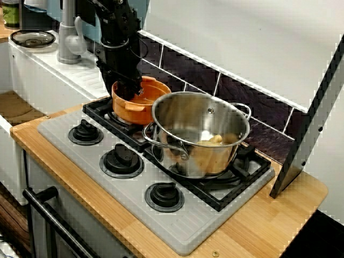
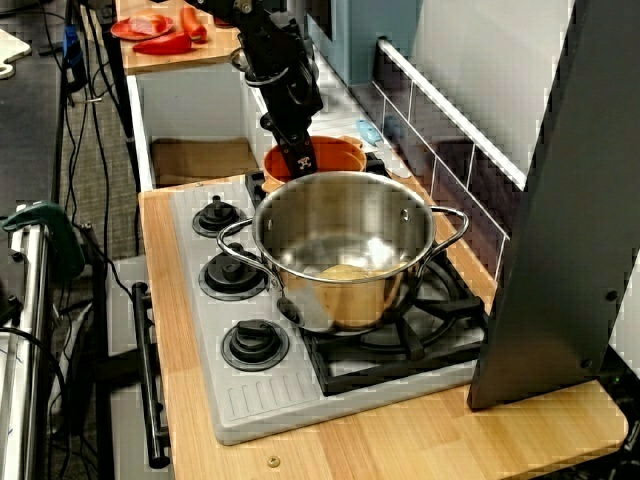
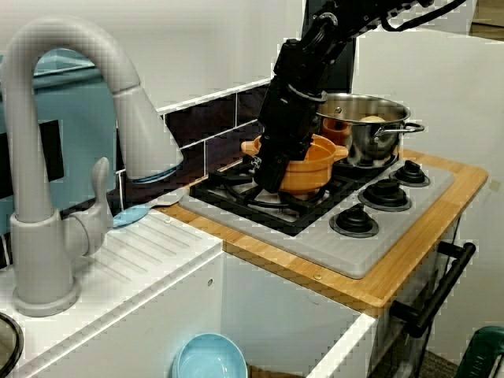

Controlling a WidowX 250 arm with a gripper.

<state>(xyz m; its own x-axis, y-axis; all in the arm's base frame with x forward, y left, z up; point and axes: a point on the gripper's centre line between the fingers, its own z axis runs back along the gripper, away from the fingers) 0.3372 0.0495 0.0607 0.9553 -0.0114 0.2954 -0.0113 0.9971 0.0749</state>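
An orange pot (image 1: 145,105) stands on the back-left burner of a toy stove (image 1: 161,215). My gripper (image 1: 128,92) comes down from above onto the pot's left rim, its black fingers on either side of the rim. The view from the sink puts the gripper (image 3: 270,177) low against the orange pot (image 3: 311,165), beside its near handle. From the stove's end, one finger (image 2: 300,162) shows at the edge of the orange pot (image 2: 330,158). The gap between the fingers is hidden. A steel pot (image 1: 215,156) to the right holds a yellowish item (image 1: 215,140).
Three black knobs (image 1: 122,158) line the stove's front. A grey faucet (image 3: 47,157) and a sink with a blue bowl (image 3: 209,358) lie to the left. A dark upright panel (image 1: 312,118) leans at the counter's right end. An oven handle (image 1: 48,215) runs below.
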